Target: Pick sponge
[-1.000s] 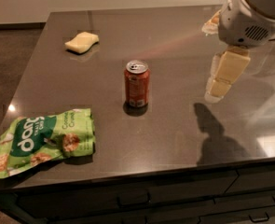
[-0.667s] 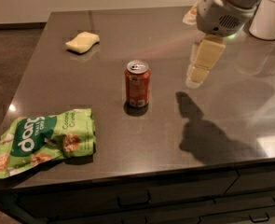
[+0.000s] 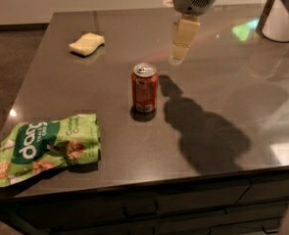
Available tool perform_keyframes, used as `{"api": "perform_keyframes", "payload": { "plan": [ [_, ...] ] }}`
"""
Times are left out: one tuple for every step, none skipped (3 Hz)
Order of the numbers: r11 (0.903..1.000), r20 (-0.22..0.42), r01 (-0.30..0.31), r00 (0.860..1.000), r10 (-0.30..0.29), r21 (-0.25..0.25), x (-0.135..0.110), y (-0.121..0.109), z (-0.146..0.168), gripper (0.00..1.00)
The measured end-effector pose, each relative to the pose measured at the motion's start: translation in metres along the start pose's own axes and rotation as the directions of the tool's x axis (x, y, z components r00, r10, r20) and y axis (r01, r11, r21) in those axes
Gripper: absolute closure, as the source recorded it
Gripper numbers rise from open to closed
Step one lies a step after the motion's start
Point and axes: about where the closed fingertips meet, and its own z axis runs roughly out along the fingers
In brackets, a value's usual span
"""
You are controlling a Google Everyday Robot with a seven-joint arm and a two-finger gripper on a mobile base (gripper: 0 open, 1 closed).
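The sponge (image 3: 86,43) is a small pale yellow block lying flat on the dark table (image 3: 222,82) at the far left. My gripper (image 3: 179,53) hangs above the table at the far middle, well to the right of the sponge and just behind and to the right of the red can (image 3: 144,87). Its pale yellowish finger points down and holds nothing that I can see.
The red can stands upright at the table's middle. A green snack bag (image 3: 41,148) lies at the near left corner. A white canister stands at the far right. Drawer fronts (image 3: 149,207) run below the near edge.
My gripper has moved left across the table, from the right side to behind the can. The sponge, can and bag have not moved on the table.
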Motion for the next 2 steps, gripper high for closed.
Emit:
{"api": "perform_keyframes", "payload": {
  "plan": [
    [0.9969,-0.013,0.072,0.997,-0.072,0.029,-0.012,-0.034,0.013,0.00],
    [0.9871,-0.031,0.144,0.989,-0.143,0.070,-0.022,-0.053,0.020,0.00]
  ]
}}
